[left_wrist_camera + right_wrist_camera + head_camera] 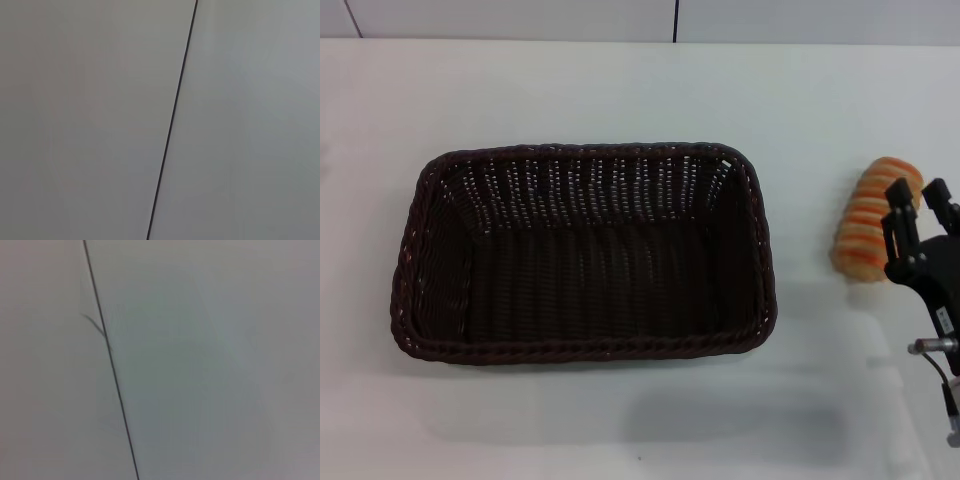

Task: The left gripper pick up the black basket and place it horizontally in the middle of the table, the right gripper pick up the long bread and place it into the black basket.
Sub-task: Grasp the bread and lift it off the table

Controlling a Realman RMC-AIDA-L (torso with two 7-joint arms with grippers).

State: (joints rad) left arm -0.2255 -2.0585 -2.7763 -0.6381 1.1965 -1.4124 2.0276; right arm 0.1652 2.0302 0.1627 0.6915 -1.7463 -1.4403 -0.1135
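The black basket (pixel 582 255) lies lengthwise across the middle of the white table (pixel 620 90), open side up and empty. The long bread (pixel 873 222), tan with orange stripes, lies on the table to the right of the basket. My right gripper (pixel 917 196) is at the right edge of the head view, just beside the bread's right side. Its two black fingers are apart and hold nothing, and one finger overlaps the loaf's edge. The left gripper is out of view. Both wrist views show only a pale surface with a dark seam line.
The table's far edge meets a pale wall with a dark vertical seam (pixel 675 20). Bare tabletop lies in front of the basket and between the basket and the bread.
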